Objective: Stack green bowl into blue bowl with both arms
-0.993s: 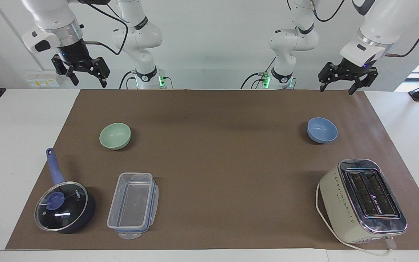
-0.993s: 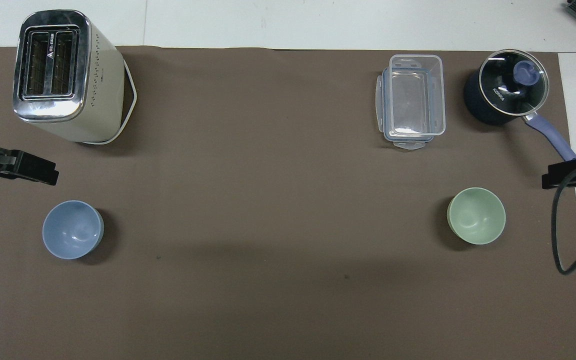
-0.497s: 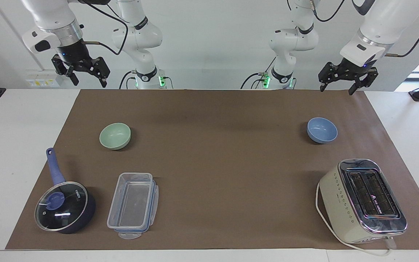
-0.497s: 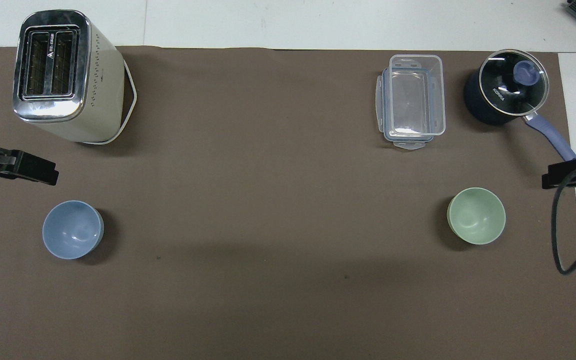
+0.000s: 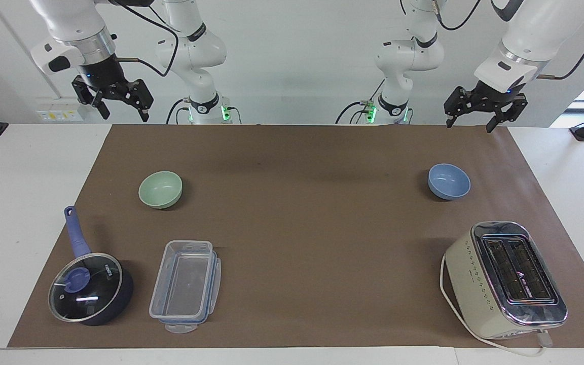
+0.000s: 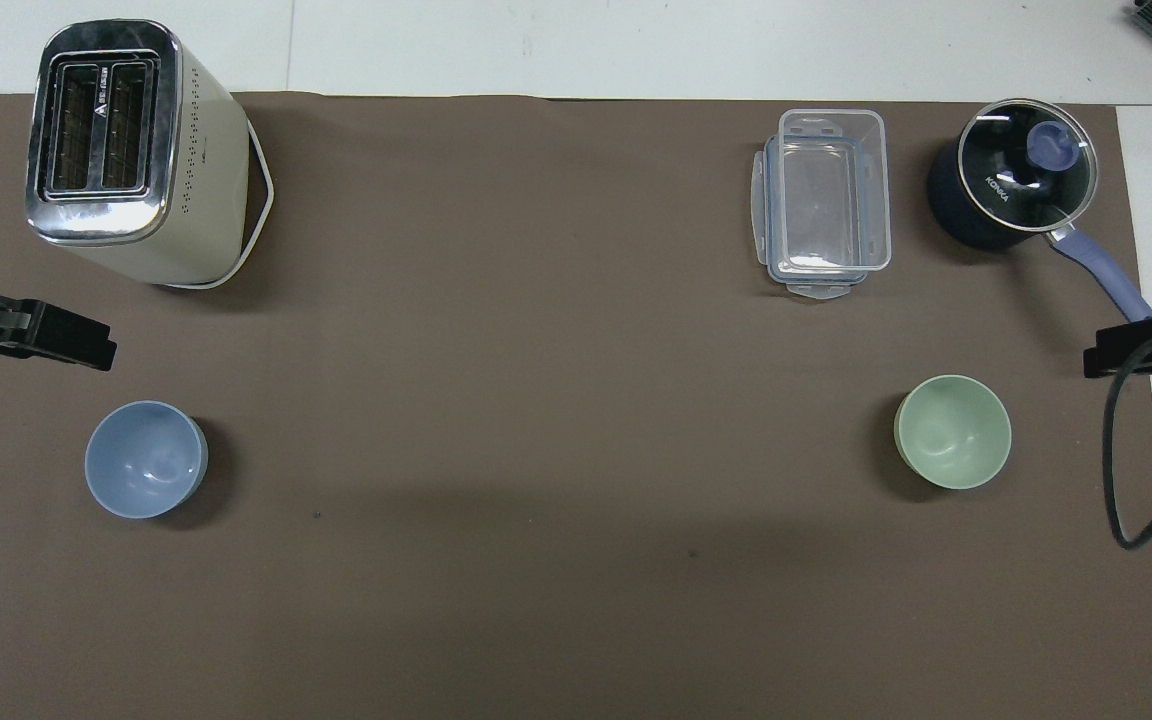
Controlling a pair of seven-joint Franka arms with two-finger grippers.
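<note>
The green bowl (image 5: 160,189) stands upright and empty on the brown mat toward the right arm's end of the table; it also shows in the overhead view (image 6: 954,431). The blue bowl (image 5: 449,181) stands upright and empty toward the left arm's end, and shows in the overhead view (image 6: 145,459) too. The two bowls are far apart. My right gripper (image 5: 124,115) hangs open and empty, high over the mat at its own end. My left gripper (image 5: 468,124) hangs open and empty, high over the mat at its own end.
A cream toaster (image 5: 505,279) with its cord stands farther from the robots than the blue bowl. A dark blue saucepan with a glass lid (image 5: 89,286) and a clear plastic container (image 5: 185,285) stand farther from the robots than the green bowl. Brown mat (image 5: 312,238) covers the table.
</note>
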